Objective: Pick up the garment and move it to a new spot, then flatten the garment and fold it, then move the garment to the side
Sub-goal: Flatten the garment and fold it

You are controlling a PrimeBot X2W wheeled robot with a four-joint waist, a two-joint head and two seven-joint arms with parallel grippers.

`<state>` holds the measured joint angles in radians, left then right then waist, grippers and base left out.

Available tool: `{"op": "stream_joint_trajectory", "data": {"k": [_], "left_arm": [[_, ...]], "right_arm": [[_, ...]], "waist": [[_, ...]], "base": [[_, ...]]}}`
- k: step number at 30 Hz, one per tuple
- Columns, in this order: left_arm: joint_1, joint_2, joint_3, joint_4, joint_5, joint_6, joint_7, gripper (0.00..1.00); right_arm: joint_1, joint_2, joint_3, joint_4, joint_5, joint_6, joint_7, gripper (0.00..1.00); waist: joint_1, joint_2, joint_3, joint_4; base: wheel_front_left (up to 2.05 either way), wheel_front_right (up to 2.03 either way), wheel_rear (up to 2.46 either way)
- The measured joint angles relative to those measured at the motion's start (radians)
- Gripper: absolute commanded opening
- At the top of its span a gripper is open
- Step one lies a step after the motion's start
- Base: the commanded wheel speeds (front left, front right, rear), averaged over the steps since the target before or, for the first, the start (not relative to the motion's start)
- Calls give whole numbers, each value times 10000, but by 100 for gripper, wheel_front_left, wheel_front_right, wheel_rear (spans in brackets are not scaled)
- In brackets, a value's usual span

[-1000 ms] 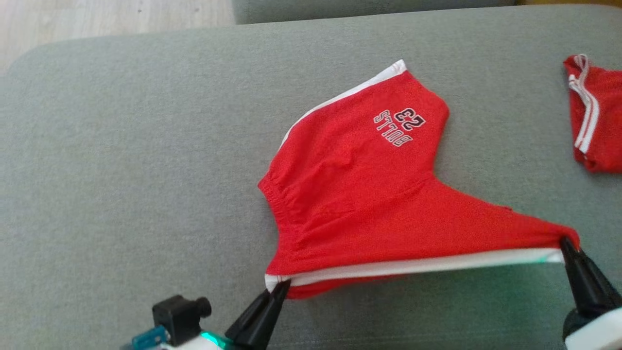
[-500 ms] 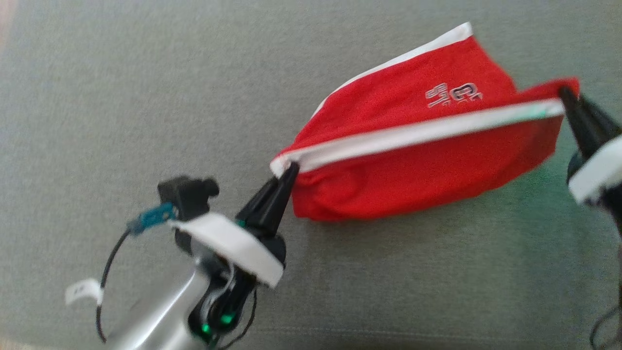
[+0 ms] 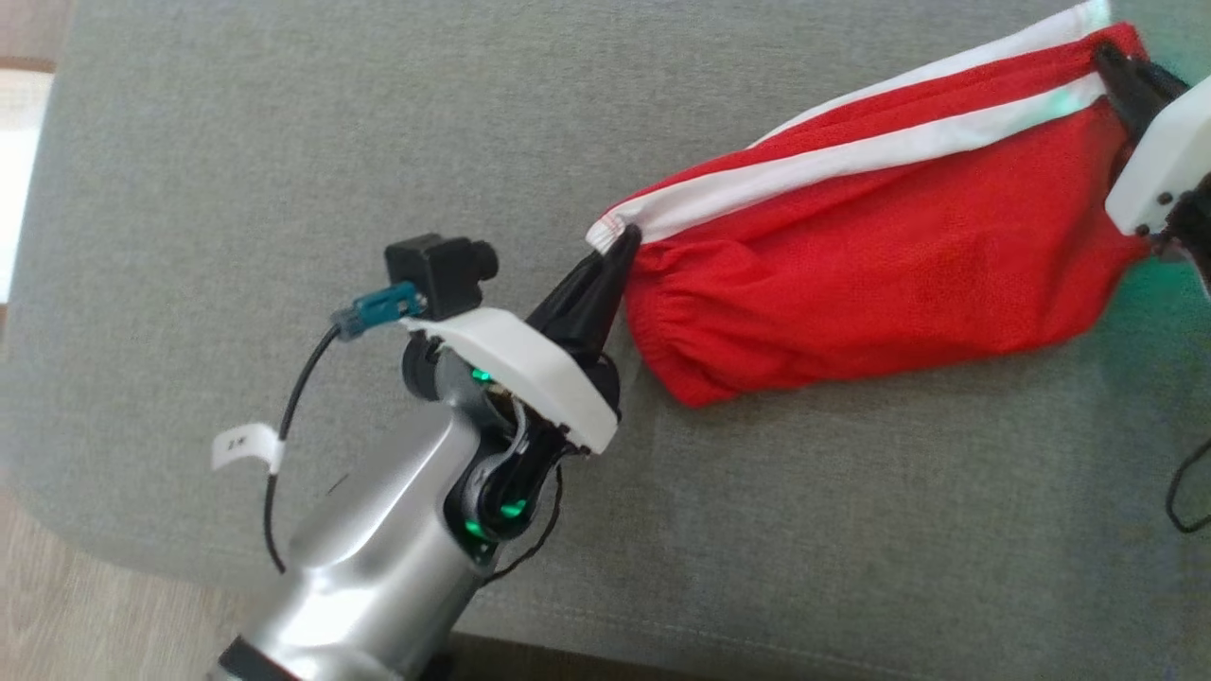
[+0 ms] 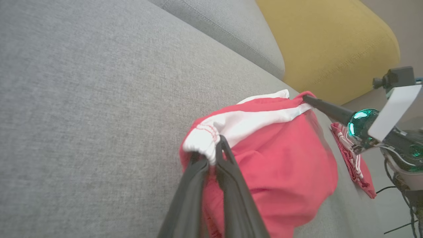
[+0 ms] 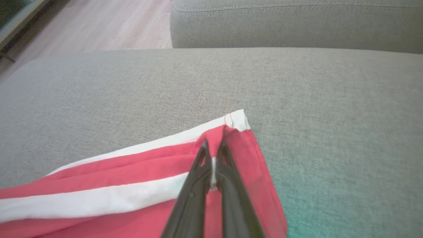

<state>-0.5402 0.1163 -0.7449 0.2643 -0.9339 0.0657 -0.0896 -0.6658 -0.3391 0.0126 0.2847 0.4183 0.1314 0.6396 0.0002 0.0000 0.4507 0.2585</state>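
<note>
- Shorts [image 3: 880, 274], red with white side stripes, are pinched at both ends: the left gripper [image 3: 623, 238] is clamped on the white waistband corner, the right gripper [image 3: 1105, 57] on the striped hem corner.
- Between the two grips the cloth is drawn taut along one stripe and doubled over, its far striped edge resting on the grey sofa [image 3: 284, 189].
- Seen from the left wrist, a second red garment [image 4: 355, 162] lies on the seat beyond the right arm, near a yellow cushion [image 4: 330, 43].
- Step in hand, by the look of it: the fold, with the lifted edge held above the half on the seat.
- Next move likely calls for laying the held edge down level with the far stripe, both arms sinking together, then letting go without dragging the cloth.
</note>
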Motion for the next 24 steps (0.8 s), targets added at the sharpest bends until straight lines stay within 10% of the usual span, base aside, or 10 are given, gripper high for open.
{"op": "stream_joint_trajectory", "data": {"k": [9, 10, 11, 14, 15, 24], "left_arm": [[-331, -286, -167, 619, 4, -21, -151, 0], [-337, -295, -163, 640, 4, 21, -176, 0], [-340, -299, -157, 662, 0, 61, -176, 11], [-336, -313, -148, 663, 0, 155, -180, 50], [-335, -311, -146, 656, 0, 228, -203, 95], [149, -2, -142, 104, 431, 966, -552, 100]], "right_arm": [[-540, -157, 142, 1081, -59, 0, -577, 0], [-608, -151, 119, 1185, -61, 0, -690, 37], [-646, -148, 125, 1198, -59, 0, -851, 100], [-675, -146, 113, 1241, -56, 0, -1252, 100], [-685, -142, 69, 1306, -50, 0, -1404, 100], [-556, -217, 113, 1229, 217, 0, -1707, 100]], "waist": [[-2, 0, 106, 205], [-1, 0, 113, 211], [-1, 0, 117, 217], [-2, 0, 123, 223], [-1, 0, 119, 222], [-2, 0, -96, 26]], "base": [[0, 0, 0], [0, 0, 0], [0, 0, 0], [0, 0, 0], [0, 0, 0], [0, 0, 0]]}}
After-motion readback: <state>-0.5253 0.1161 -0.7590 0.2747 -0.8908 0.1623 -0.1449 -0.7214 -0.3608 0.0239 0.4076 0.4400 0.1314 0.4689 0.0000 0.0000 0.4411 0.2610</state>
